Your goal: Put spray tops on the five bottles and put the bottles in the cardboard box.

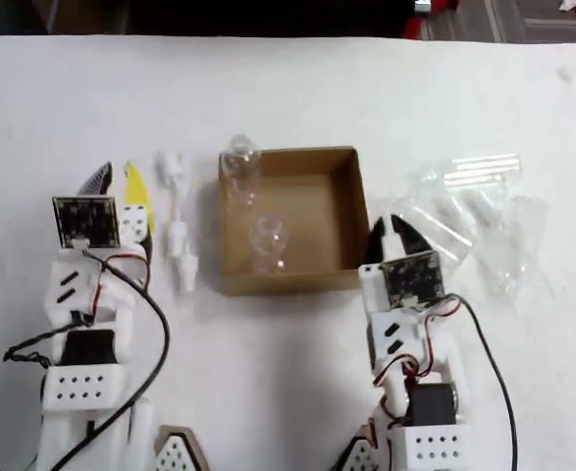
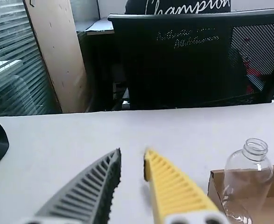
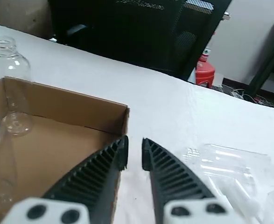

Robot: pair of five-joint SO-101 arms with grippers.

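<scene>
Spray tops [image 1: 180, 240] lie on the white table [image 1: 288, 88] between the left gripper [image 2: 133, 158], its gray and yellow fingers a little apart and empty, and the cardboard box [image 1: 288, 278]. Inside the box stand the far bottle [image 1: 240, 162], in the far left corner, and the near bottle [image 1: 268, 240], both with no tops. Next comes the right gripper [image 3: 134, 142], black fingers a little apart and empty, then clear plastic bottles [image 1: 474, 211]; a black chair [image 2: 197, 60] stands behind the table.
</scene>
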